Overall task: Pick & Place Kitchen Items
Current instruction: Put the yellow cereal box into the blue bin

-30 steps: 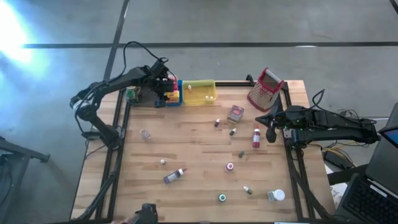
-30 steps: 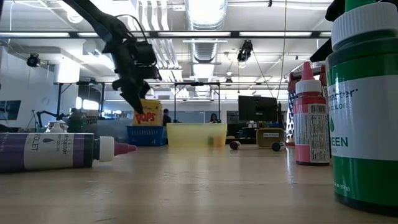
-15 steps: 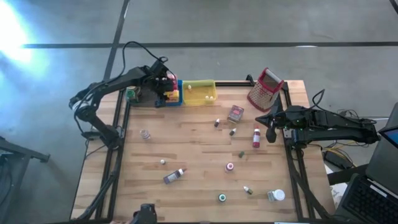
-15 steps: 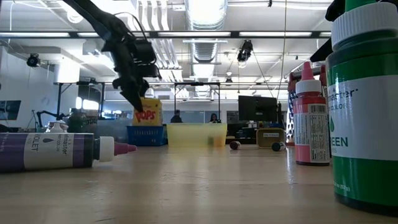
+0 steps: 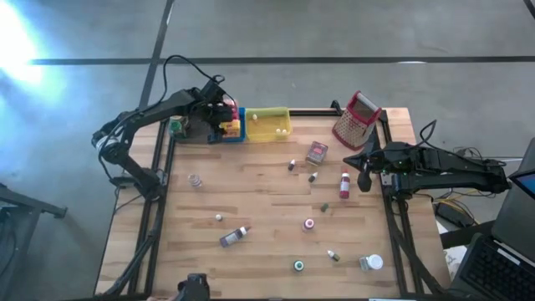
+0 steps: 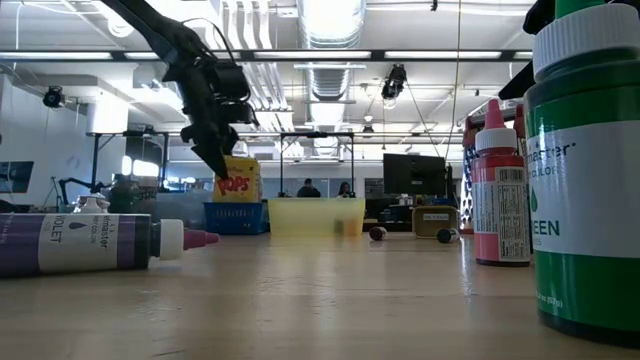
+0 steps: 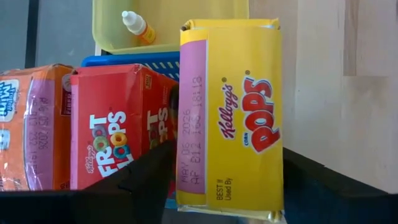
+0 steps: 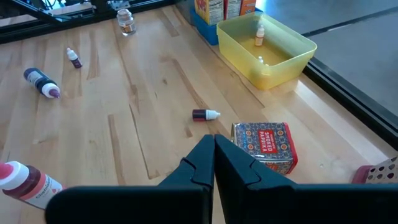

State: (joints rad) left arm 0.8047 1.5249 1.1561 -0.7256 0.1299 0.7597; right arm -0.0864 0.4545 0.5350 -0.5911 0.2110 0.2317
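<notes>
kitchen items: yellow pops box (image 7: 231, 118) is standing between the left gripper's opening fingers in the blue tray (image 5: 231, 134), beside a red box (image 7: 115, 124) already sitting there. a small bottle (image 8: 259, 36) is lying in the yellow tray (image 8: 298, 56). right gripper (image 8: 213, 149) is waiting at the table's right edge, fingers pressed together. many bottles are lying scattered, unsorted.

yellow Pops box (image 7: 230, 118); red Froot Loops box (image 7: 118, 127), yellow tray (image 8: 268, 46)
</notes>
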